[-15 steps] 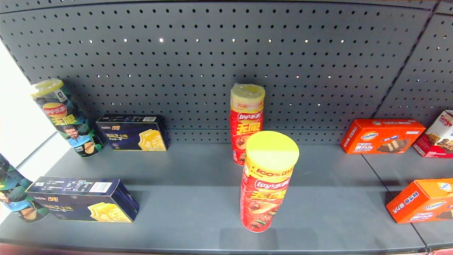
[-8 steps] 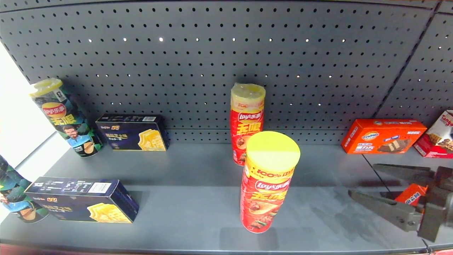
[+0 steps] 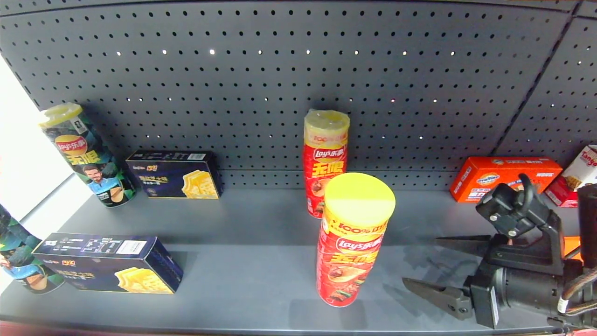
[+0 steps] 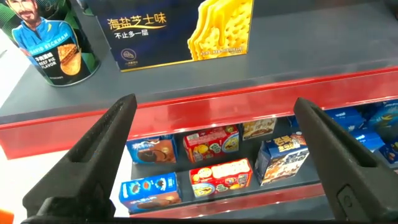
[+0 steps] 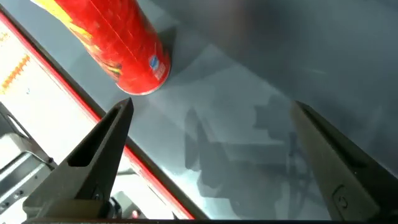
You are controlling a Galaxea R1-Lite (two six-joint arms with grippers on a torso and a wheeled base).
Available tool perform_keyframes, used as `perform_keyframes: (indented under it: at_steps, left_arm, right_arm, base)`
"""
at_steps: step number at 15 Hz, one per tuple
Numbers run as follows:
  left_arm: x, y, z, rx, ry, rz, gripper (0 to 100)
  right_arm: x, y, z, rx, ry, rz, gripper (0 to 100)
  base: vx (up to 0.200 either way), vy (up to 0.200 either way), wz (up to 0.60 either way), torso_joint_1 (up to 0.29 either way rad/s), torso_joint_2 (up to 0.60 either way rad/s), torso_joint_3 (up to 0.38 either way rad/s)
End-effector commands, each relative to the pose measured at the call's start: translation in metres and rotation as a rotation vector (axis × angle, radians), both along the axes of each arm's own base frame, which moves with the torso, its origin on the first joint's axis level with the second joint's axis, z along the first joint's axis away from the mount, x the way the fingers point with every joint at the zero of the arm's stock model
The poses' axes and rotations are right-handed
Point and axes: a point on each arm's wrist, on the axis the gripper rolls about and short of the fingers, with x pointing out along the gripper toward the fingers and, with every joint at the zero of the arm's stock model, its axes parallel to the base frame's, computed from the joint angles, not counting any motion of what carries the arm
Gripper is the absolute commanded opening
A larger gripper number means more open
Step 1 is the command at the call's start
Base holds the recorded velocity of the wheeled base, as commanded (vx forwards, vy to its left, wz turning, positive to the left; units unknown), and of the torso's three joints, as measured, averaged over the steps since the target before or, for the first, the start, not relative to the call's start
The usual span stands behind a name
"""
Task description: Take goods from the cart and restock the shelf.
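Note:
Two red chip cans with yellow lids stand upright mid-shelf, one at the front (image 3: 354, 238) and one behind it (image 3: 325, 158) by the pegboard. My right gripper (image 3: 421, 261) hangs low over the grey shelf (image 3: 252, 233), right of the front can, open and empty. In the right wrist view the front can's base (image 5: 124, 53) lies just beyond one side of the right gripper (image 5: 211, 107). My left gripper (image 4: 214, 106) is open and empty in front of the shelf's red front edge (image 4: 205, 102), near a dark blue cracker box (image 4: 180, 31).
Dark blue boxes (image 3: 112, 263) (image 3: 175, 175) and green cans (image 3: 86, 154) (image 3: 23, 263) fill the shelf's left. Orange boxes (image 3: 503, 177) sit at the right, one partly behind my right arm. Packed goods (image 4: 214, 162) line the lower shelf. Bare shelf lies between the blue boxes and the red cans.
My right arm has come into the head view from the right and moved left over the shelf towards the front red can, now covering the front orange box. The goods have not moved.

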Motion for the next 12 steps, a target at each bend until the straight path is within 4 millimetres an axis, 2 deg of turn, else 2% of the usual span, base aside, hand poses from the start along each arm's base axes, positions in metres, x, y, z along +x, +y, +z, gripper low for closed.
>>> perform_keyframes:
  at_steps: [1,6,12]
  left_arm:
    - [0.0,0.0,0.0,0.0,0.004,0.0,100]
    - [0.0,0.0,0.0,0.0,0.002,0.0,100]
    - [0.0,0.0,0.0,0.0,0.004,0.0,100]
  right_arm:
    - [0.009,0.008,-0.006,-0.027,0.026,0.007,100]
    - [0.028,0.028,-0.002,-0.035,0.017,0.026,100]
    - [0.029,0.039,-0.005,-0.048,0.026,0.053,100]
  base:
    - [0.0,0.0,0.0,0.0,0.0,0.0]
    - [0.0,0.0,0.0,0.0,0.0,0.0]
    - [0.0,0.0,0.0,0.0,0.0,0.0]
